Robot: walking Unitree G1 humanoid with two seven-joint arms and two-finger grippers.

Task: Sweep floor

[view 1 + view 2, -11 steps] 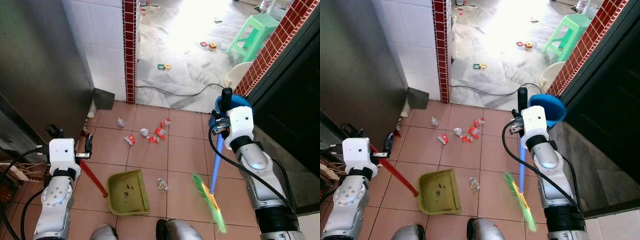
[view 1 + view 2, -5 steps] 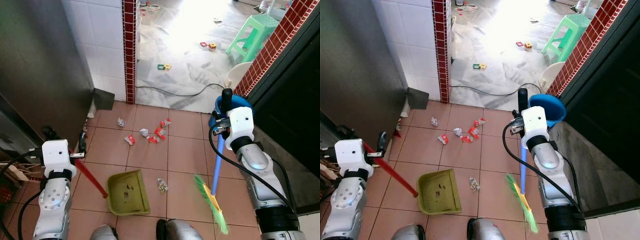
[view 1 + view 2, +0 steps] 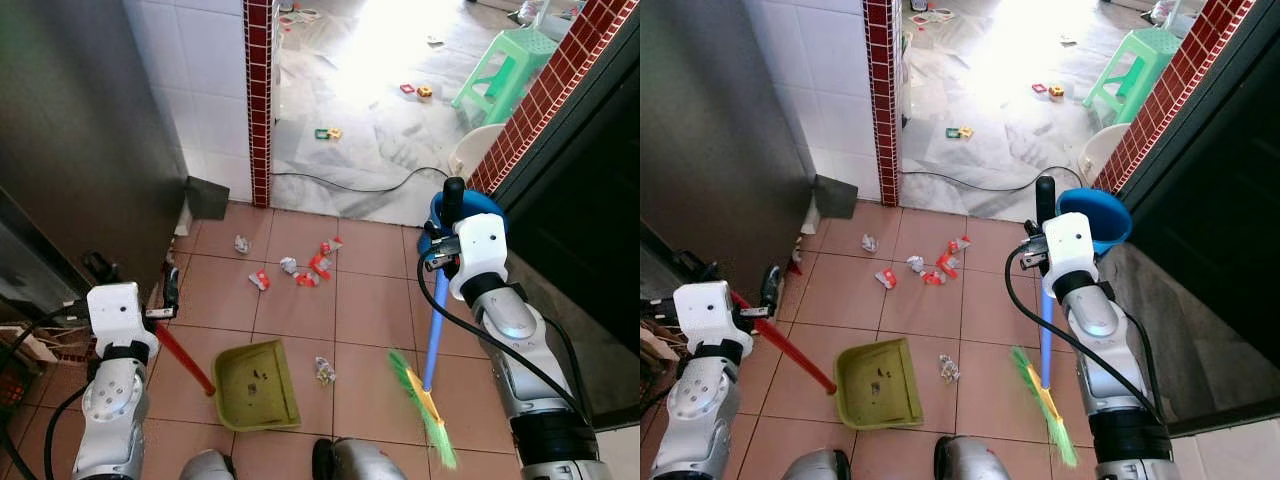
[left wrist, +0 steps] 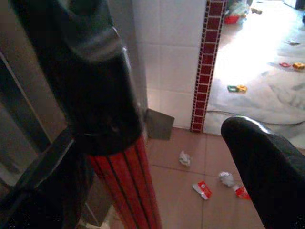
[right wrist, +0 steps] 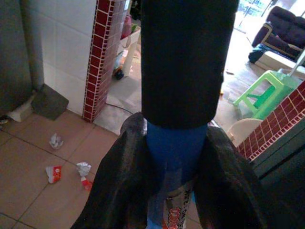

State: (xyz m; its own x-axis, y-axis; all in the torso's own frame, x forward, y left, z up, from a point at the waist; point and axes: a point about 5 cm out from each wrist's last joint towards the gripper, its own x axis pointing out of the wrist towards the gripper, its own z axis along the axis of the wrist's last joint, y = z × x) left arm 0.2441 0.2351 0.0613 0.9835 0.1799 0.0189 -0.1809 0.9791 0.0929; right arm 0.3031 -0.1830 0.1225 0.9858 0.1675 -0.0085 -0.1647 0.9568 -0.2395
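Note:
A green dustpan [image 3: 258, 385] lies on the tiled floor in front of me, its red handle [image 3: 185, 352] slanting up to my left gripper [image 3: 137, 280]. That gripper is open; the handle [image 4: 124, 186] rests against one finger, with floor showing between it and the other finger [image 4: 267, 167]. My right gripper [image 3: 450, 200] is shut on the blue shaft of a broom [image 3: 433, 340], whose green bristles [image 3: 425, 405] touch the floor at my right. Red wrappers and crumpled paper [image 3: 310, 265] lie ahead. One scrap [image 3: 325, 371] sits beside the dustpan.
A grey metal door [image 3: 80, 130] stands on the left, with a red brick pillar [image 3: 260, 100] beyond it. A dark wall runs along the right, with a blue basin [image 3: 482, 205] behind my right hand. A cable [image 3: 350, 185], toys [image 3: 328, 133] and a green stool [image 3: 510, 65] lie further ahead.
My left arm has barely moved, and the red handle slants much as before. The dustpan has stayed put. The right arm and broom have barely moved.

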